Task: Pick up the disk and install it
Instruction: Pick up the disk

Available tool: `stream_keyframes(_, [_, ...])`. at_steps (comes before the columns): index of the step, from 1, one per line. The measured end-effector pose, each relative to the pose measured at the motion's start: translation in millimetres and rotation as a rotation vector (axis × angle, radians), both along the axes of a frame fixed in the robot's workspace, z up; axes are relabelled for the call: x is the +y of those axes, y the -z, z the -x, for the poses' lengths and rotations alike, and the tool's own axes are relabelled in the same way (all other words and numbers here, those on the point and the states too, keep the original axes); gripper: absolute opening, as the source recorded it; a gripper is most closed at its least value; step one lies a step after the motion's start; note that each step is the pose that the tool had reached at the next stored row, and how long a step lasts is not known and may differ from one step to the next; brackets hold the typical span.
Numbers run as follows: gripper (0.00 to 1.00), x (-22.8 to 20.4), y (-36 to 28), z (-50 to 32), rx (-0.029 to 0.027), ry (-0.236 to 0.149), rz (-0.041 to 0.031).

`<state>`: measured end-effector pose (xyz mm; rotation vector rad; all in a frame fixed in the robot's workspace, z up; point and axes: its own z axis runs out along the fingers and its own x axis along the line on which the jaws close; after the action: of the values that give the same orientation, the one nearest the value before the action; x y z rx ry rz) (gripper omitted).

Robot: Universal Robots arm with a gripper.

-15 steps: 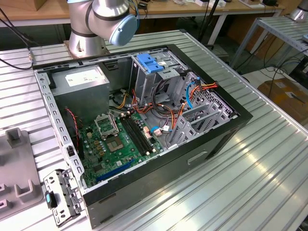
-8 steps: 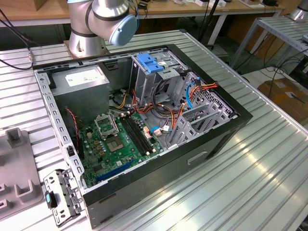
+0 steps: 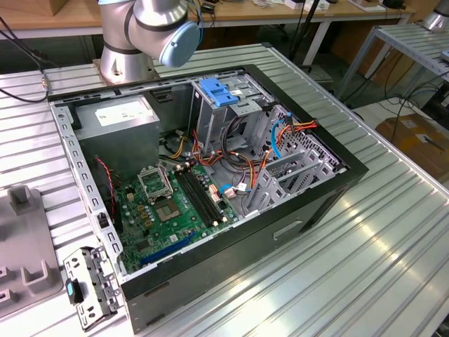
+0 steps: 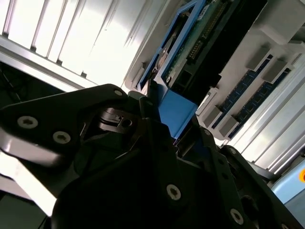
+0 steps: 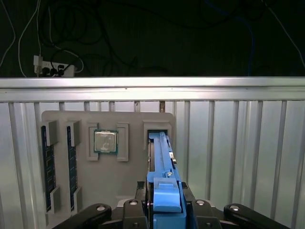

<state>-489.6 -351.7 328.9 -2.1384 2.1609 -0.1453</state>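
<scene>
disk (image 5: 159, 157): stands on edge in a slot of the grey tray, clipped in its blue carrier; its green circuit side shows in the second wrist view (image 4: 190, 43).
end effector (image 5: 166, 202): fingers pressed against both sides of the blue carrier, pinching the disk at its near end, seen in both wrist views (image 4: 174, 119).
slot: its grey walls flank the disk's far end closely.
tray (image 5: 128, 186): lies flat on the counter.
chip (image 5: 105, 142): in its own pocket, just beside the slot.
memory sticks (image 5: 48, 167): two, side by side, beyond the chip.
counter (image 5: 228, 152): ribbed metal.
case (image 3: 316, 203): open in the exterior view, with a green board (image 3: 175, 203), tangled cables, and a grey cage (image 3: 210, 123) topped by a blue latch (image 3: 219, 93).
arm (image 3: 147, 28): base behind the case.
</scene>
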Motion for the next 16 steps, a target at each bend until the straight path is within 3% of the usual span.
stream_keyframes(1, [0.37, 0.0, 0.4, 0.4, -0.0041, 0.000, 0.0000])
stream_keyframes(3, [0.37, 0.0, 0.5, 0.3, -0.0053, 0.000, 0.0000])
stream_keyframes(11, [0.45, 0.1, 1.2, 0.4, -0.0053, 0.000, -0.0008])
stream_keyframes(16, [0.45, 0.0, 1.3, -2.2, 0.0056, 0.003, -0.0111])
